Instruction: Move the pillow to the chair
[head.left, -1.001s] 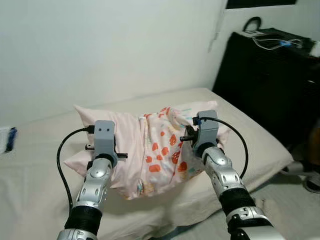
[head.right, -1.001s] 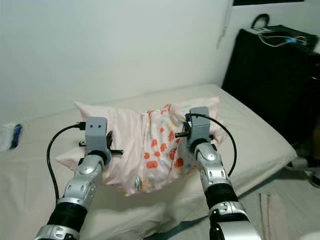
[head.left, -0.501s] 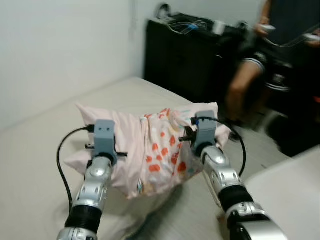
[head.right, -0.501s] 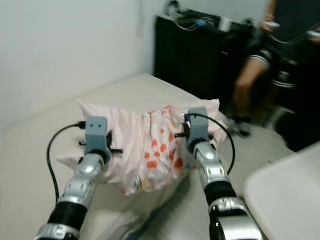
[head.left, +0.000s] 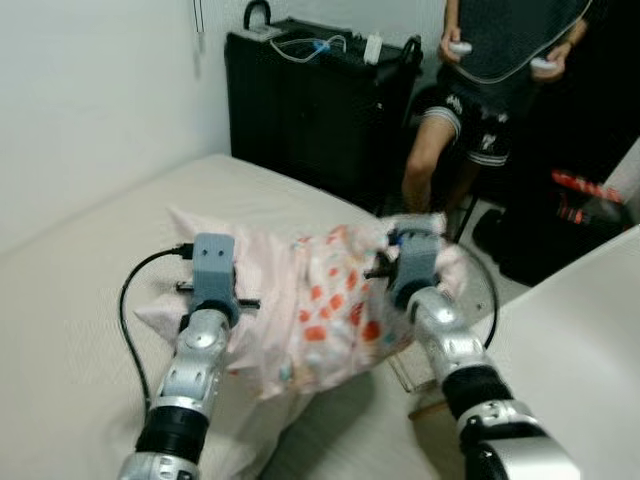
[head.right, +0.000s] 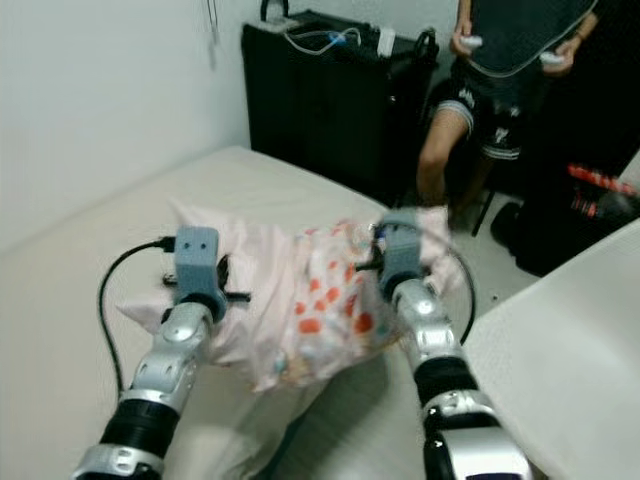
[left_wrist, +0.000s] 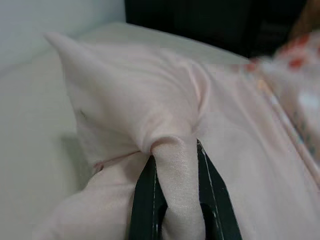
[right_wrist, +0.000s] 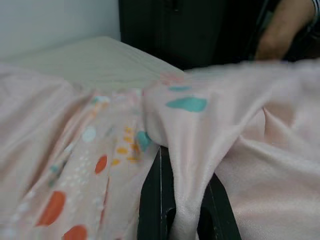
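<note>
1. A pale pink pillow (head.left: 310, 310) with orange, red and teal spots hangs in the air between the robot's two arms, lifted above a beige bed (head.left: 70, 300).
2. The left gripper (left_wrist: 175, 200) is clenched on a bunched fold of the plain pink fabric near the pillow's left end. In the left wrist view, the cloth is pinched between the two black fingers (left_wrist: 145, 200).
3. The right gripper (right_wrist: 182, 200) is clamped on a fold of fabric near the pillow's right end, beside the spotted part. In the right wrist view, the cloth runs down between its black fingers (right_wrist: 152, 200).
4. Both silver arms reach forward from the bottom of the head views, with a grey wrist box on each and a black cable looping from the left one.
5. The pillow sags in the middle, its lowest corner hanging near the edge of the bed.
6. Behind the bed stands a black cabinet (head.left: 300, 110) with white cables on top.
7. To the right of the cabinet, a person (head.left: 480, 90) in dark clothing holds a white controller in each hand.
8. A white surface (head.left: 580, 340) fills the lower right of the head views, just beside the right arm.
9. A plain white wall (head.left: 90, 90) rises behind the bed on the left.
</note>
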